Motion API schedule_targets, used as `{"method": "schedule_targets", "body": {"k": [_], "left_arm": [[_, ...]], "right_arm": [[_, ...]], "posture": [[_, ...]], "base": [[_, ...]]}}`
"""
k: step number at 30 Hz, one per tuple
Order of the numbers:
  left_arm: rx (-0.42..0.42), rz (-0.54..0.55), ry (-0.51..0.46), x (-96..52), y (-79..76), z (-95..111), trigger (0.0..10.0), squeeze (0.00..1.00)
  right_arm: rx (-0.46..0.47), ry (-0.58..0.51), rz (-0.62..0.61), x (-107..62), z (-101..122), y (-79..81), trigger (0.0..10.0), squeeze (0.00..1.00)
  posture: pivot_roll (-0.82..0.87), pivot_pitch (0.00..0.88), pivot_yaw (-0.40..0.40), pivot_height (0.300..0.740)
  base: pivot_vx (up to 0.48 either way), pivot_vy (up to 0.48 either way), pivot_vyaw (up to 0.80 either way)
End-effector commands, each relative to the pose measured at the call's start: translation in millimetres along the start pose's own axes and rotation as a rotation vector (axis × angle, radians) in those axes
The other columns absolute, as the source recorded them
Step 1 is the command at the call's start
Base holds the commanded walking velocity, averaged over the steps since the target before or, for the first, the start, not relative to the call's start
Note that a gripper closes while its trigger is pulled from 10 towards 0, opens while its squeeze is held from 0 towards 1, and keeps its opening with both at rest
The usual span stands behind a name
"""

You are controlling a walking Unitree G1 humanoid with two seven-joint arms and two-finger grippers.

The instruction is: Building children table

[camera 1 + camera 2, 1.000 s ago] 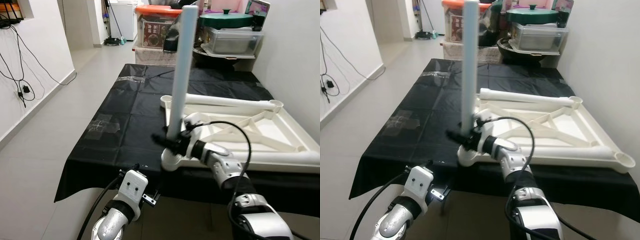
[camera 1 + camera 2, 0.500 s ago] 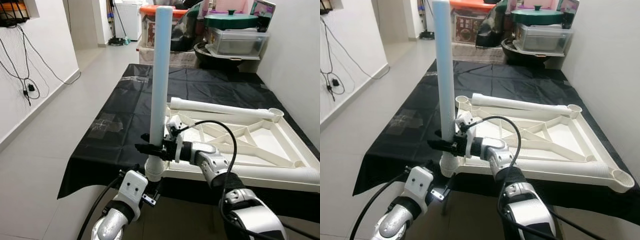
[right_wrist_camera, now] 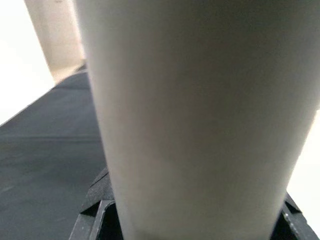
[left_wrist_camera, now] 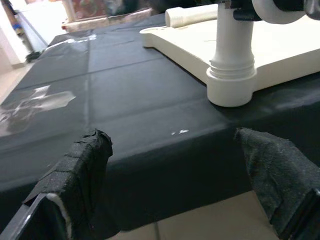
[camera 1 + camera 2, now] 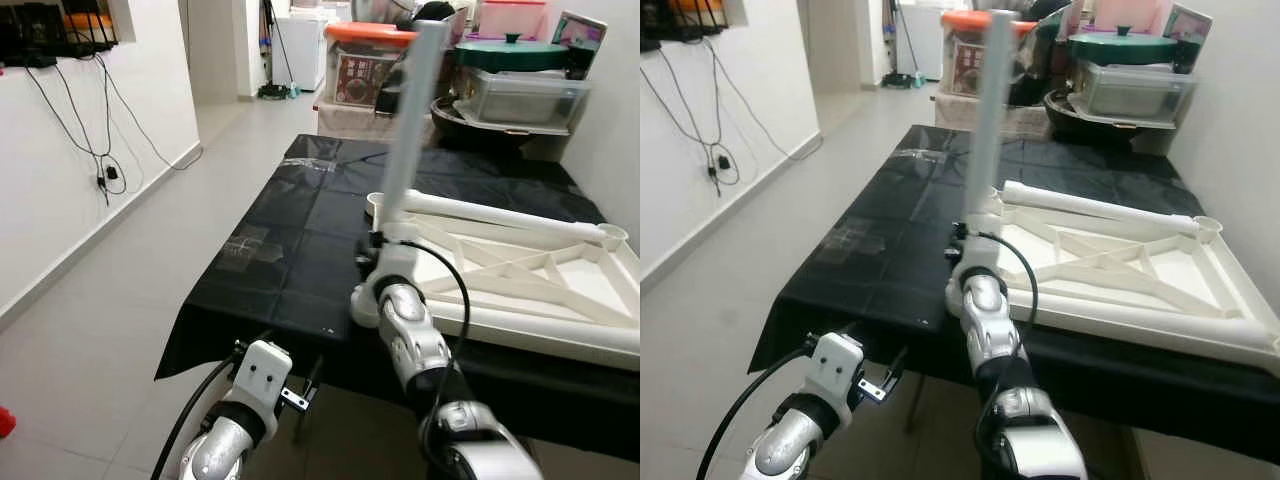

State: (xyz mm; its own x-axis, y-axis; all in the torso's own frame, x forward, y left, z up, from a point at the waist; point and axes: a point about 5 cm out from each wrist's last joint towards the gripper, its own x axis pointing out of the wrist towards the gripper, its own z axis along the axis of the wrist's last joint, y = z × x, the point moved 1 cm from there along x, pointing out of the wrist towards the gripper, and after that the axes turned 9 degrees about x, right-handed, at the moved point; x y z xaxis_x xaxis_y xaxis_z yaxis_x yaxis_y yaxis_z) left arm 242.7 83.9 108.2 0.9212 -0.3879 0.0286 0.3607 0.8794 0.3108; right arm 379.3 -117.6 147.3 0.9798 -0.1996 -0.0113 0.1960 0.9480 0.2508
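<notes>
A white children's table top (image 5: 560, 275) lies upside down on a table covered in black cloth (image 5: 290, 250). At its near left corner a white leg (image 5: 410, 120) stands in the corner socket (image 4: 230, 85), leaning slightly. My right gripper (image 5: 383, 242) is shut on the leg just above the socket, and its black fingers (image 3: 95, 210) hug the tube. A second white leg (image 5: 490, 208) lies along the far side of the top. My left gripper (image 4: 180, 195) hangs open just short of the table's front edge, in front of the socket, holding nothing.
Storage boxes (image 5: 365, 65), a clear tub (image 5: 520, 95) and a green-lidded pot (image 5: 515, 52) crowd the far end of the table. A wall runs close on the right. On the left is tiled floor (image 5: 100, 300) and a white wall with hanging cables (image 5: 105, 150).
The whole view has shifted, so the camera moved. My right forearm now reaches the leg from the front instead of from the side, still shut on it. The left gripper stays low and open.
</notes>
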Motion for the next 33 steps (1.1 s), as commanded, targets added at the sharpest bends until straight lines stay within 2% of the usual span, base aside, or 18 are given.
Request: {"method": "schedule_targets", "body": {"k": [1, 5, 6, 7, 8, 9, 11, 12, 14, 17, 18, 22, 24, 26, 27, 30, 31, 33], "left_arm": [[-0.017, -0.016, 0.009, 0.3, -3.3, -2.7, 10.0, 0.0], [-0.015, -0.015, 0.008, -0.1, -3.6, -2.9, 10.0, 0.0], [-0.015, -0.015, 0.008, -0.2, -3.6, -3.0, 10.0, 0.0], [-0.015, -0.015, 0.008, -0.2, -3.6, -3.0, 10.0, 0.0], [-0.016, -0.016, 0.008, -0.4, -3.8, -3.1, 10.0, 0.0], [-0.016, -0.016, 0.008, -0.4, -3.8, -3.1, 10.0, 0.0], [-0.017, -0.018, 0.009, -1.0, -4.5, -3.5, 10.0, 0.0], [-0.017, -0.018, 0.008, -1.0, -4.6, -3.5, 10.0, 0.0], [-0.017, -0.018, 0.006, -1.0, -4.7, -3.4, 10.0, 0.0], [-0.016, -0.021, 0.003, -0.4, -5.2, -3.3, 10.0, 0.0], [-0.016, -0.021, 0.003, -0.4, -5.2, -3.3, 10.0, 0.0], [-0.016, -0.02, 0.004, -0.2, -5.7, -3.8, 10.0, 0.0], [-0.016, -0.02, 0.004, -0.2, -5.7, -3.8, 10.0, 0.0], [-0.015, -0.021, 0.003, 0.1, -6.0, -3.9, 10.0, 0.0], [-0.015, -0.021, 0.003, 0.1, -6.0, -3.9, 10.0, 0.0], [-0.013, -0.023, 0.001, 0.6, -6.3, -4.4, 10.0, 0.0], [-0.013, -0.023, 0.001, 0.6, -6.3, -4.4, 10.0, 0.0], [-0.013, -0.023, -0.001, 0.9, -6.3, -4.3, 10.0, 0.0]], "right_arm": [[0.028, -0.02, -0.075, -3.5, 0.4, -6.2, 0.0, 0.0], [0.046, 0.008, -0.055, -10.1, -8.2, 12.6, 0.0, 0.0], [0.066, 0.016, -0.031, -11.4, -9.7, 19.4, 2.2, 0.0], [0.066, 0.016, -0.031, -11.4, -9.7, 19.4, 2.2, 0.0], [0.089, 0.012, 0.053, -11.5, -8.5, 29.4, 10.0, 1.0], [0.089, 0.012, 0.053, -11.5, -8.5, 29.4, 10.0, 1.0], [0.079, -0.032, 0.174, -12.5, -1.3, 40.1, 10.0, 1.0], [0.052, -0.04, 0.243, -12.1, -0.5, 42.0, 10.0, 0.0], [0.032, -0.042, 0.279, -11.9, -0.7, 42.2, 10.0, 0.0], [0.014, 0.049, 0.468, -11.7, -10.2, 41.2, 10.0, 0.0], [0.014, 0.049, 0.468, -11.7, -10.2, 41.2, 10.0, 0.0], [-0.001, 0.165, 0.645, -10.1, -15.8, 35.6, 10.0, 0.0], [-0.001, 0.165, 0.645, -10.1, -15.8, 35.6, 10.0, 0.0], [0.01, 0.248, 0.812, -9.8, -11.8, 35.1, 10.0, 0.0], [0.01, 0.248, 0.812, -9.8, -11.8, 35.1, 10.0, 0.0], [-0.037, 0.346, 1.095, -22.7, -12.3, 43.9, 10.0, 0.0], [-0.037, 0.346, 1.095, -22.7, -12.3, 43.9, 10.0, 0.0], [-0.074, 0.399, 1.251, -33.9, -16.6, 47.4, 10.0, 0.0]], "posture": [[0.07, 0.0, -0.063, 0.74], [0.07, 0.0, -0.062, 0.74], [0.07, 0.0, -0.062, 0.74], [0.07, 0.0, -0.062, 0.74], [0.07, 0.0, -0.063, 0.74], [0.07, 0.0, -0.063, 0.74], [0.07, 0.0, -0.06, 0.74], [0.06, 0.0, -0.059, 0.74], [0.06, 0.0, -0.059, 0.74], [0.07, 0.0, -0.061, 0.74], [0.07, 0.0, -0.061, 0.74], [0.06, 0.0, -0.06, 0.74], [0.06, 0.0, -0.06, 0.74], [0.06, 0.0, -0.06, 0.74], [0.06, 0.0, -0.06, 0.74], [0.07, 0.0, -0.06, 0.74], [0.07, 0.0, -0.06, 0.74], [0.07, 0.0, -0.061, 0.74]], "base": [[0.0, 0.0, 0.0], [0.0, 0.0, 0.0], [0.0, 0.0, 0.0], [0.0, 0.0, 0.0], [0.0, 0.0, 0.0], [0.0, 0.0, 0.0], [0.0, 0.0, 0.0], [0.0, 0.0, 0.0], [0.0, 0.0, 0.0], [0.0, 0.0, 0.0], [0.0, 0.0, 0.0], [0.0, 0.0, 0.0], [0.0, 0.0, 0.0], [0.0, 0.0, 0.0], [0.0, 0.0, 0.0], [0.0, 0.0, 0.0], [0.0, 0.0, 0.0], [0.0, 0.0, 0.0]]}}
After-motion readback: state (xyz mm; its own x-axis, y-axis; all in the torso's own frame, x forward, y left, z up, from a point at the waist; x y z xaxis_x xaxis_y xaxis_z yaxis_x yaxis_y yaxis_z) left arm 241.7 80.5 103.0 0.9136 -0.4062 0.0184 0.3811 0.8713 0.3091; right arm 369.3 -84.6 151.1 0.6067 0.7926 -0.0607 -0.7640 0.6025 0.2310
